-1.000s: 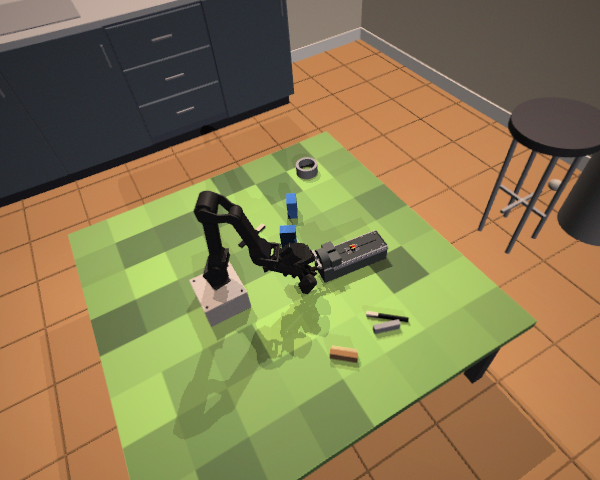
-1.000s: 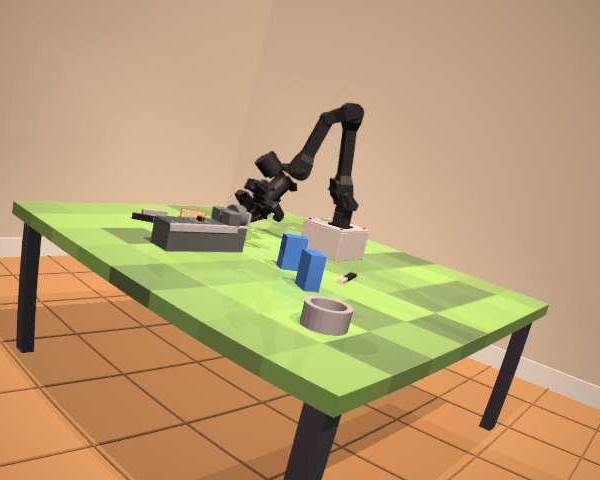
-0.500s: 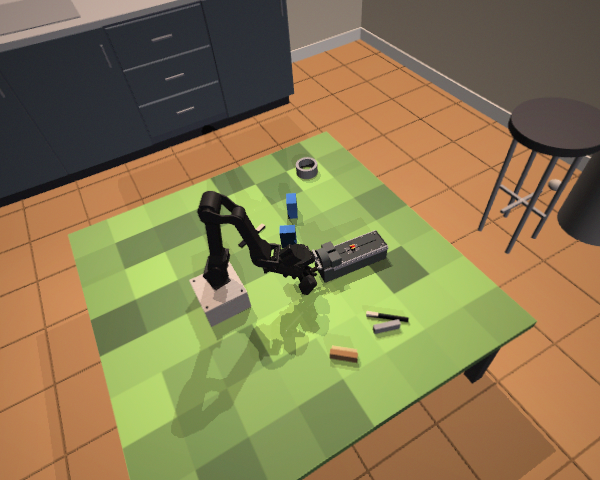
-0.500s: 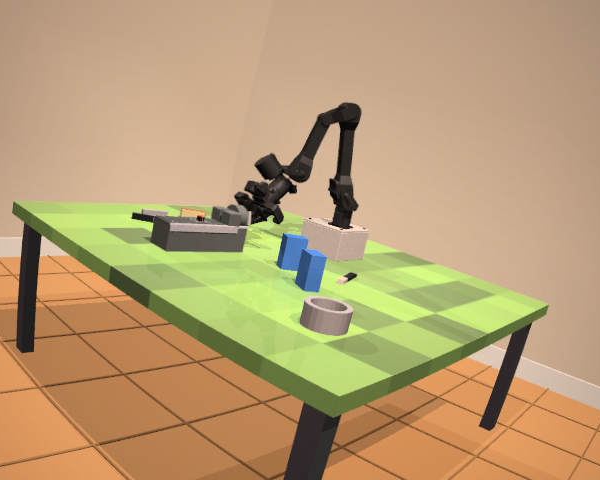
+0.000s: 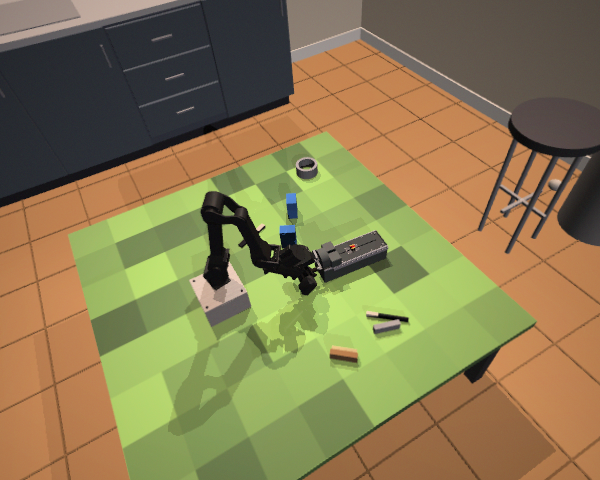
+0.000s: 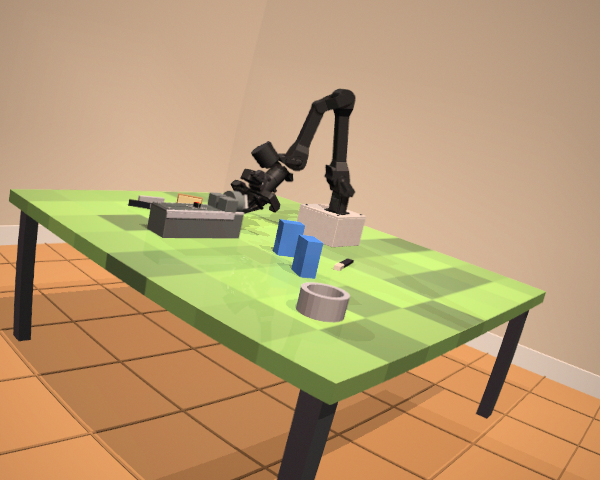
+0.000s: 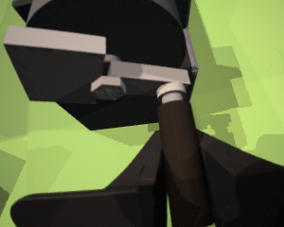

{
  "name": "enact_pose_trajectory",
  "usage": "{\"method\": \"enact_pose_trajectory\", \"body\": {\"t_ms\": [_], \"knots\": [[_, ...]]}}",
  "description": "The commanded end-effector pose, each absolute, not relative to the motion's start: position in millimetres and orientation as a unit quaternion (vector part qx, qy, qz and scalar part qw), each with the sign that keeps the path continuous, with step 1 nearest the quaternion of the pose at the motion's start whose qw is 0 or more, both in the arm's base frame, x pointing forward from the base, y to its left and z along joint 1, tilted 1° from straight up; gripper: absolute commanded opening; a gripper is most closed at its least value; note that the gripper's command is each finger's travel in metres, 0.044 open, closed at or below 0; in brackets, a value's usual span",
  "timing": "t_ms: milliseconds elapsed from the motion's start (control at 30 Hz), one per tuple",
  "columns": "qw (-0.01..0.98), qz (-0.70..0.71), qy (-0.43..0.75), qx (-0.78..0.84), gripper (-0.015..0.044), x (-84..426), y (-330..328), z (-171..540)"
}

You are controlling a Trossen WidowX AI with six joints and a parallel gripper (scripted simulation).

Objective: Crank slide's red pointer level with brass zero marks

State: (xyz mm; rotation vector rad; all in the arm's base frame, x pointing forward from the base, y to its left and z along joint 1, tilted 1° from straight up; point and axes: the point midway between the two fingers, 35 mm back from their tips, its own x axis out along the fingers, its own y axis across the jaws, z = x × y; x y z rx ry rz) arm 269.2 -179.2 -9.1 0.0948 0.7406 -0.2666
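Note:
The grey slide machine [image 5: 359, 262] [image 6: 199, 225] sits on the green table, its crank end facing the arm. The red pointer [image 5: 352, 246] [image 6: 197, 204] is on its top, partway along the slot; the brass zero marks are too small to make out, so I cannot tell whether it is level with them. In the wrist view the pale crank arm [image 7: 149, 71] runs rightwards from the hub bolt [image 7: 109, 89], with a block [image 7: 57, 66] on the left. My gripper [image 7: 173, 135] [image 5: 315, 267] is shut on the brown crank handle [image 7: 174, 123], one dark finger on each side.
Two blue blocks [image 5: 291, 205] [image 6: 307, 256] stand beside the arm and machine. A grey ring [image 5: 306, 175] [image 6: 322, 308] lies farther off. An orange block [image 5: 343, 354], a grey bar [image 5: 386, 326] and a black stick [image 5: 392, 317] lie on the machine's other side.

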Motion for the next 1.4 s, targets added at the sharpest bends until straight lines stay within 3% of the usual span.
{"method": "enact_pose_trajectory", "body": {"t_ms": [0,800,1367], "knots": [[0.922,-0.130,0.362,0.048,0.0000,269.8,-177.8,-12.4],[0.922,-0.129,0.362,0.047,0.0000,269.9,-177.1,-13.4],[0.922,-0.129,0.362,0.047,0.0440,269.9,-177.1,-13.4]]}}
